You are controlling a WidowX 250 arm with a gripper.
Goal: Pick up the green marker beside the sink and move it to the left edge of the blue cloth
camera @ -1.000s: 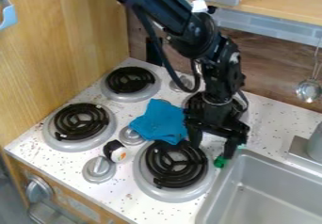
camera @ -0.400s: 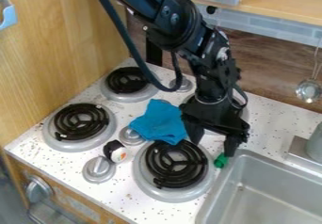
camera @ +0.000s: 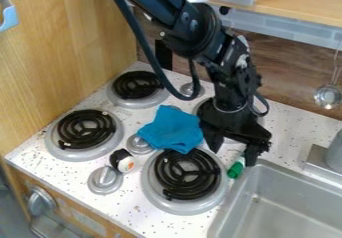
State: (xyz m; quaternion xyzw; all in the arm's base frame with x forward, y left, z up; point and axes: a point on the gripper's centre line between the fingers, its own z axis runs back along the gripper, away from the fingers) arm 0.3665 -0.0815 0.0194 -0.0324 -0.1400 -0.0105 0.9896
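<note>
The gripper (camera: 232,157) has its fingers (camera: 250,154) spread, the green-and-white object (camera: 236,168) ungripped on the surface (camera: 287,132) beside one, the blue cloth (camera: 171,129) near the other.

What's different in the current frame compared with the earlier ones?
The claw has shifted slightly toward the picture's right, and more of the green-and-white object beside it now shows. No grasp or release is visible. The blue cloth and the black-and-white object stayed put.

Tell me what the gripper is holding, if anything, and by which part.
The gripper is open and holds nothing; the green-and-white object is close beside one fingertip.
</note>
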